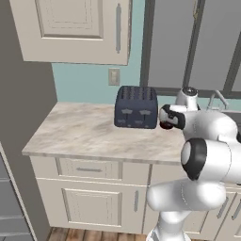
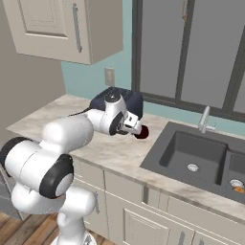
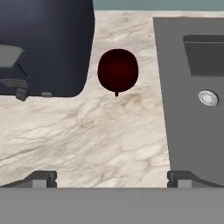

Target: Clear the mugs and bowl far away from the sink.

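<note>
The maroon apple (image 3: 117,71) stands on the worktop (image 3: 100,131) between toaster (image 3: 43,48) and sink (image 3: 192,96), at twelve o'clock of the released, empty gripper (image 3: 111,179); it looks small, rigid, smooth, probably light, best pinched across its round body.

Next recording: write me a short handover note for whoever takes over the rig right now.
Gripper: open, empty, above the counter, looking down at the maroon apple.
Maroon apple: on the counter between the toaster and the sink, untouched.
Small orange thing in the sink's right basin, too small to identify. Bowl: cannot place it.
Done: nothing moved clear of the sink so far.
Left: grasp the maroon apple, carry it to the counter's far left, then the mug and bowl.
</note>
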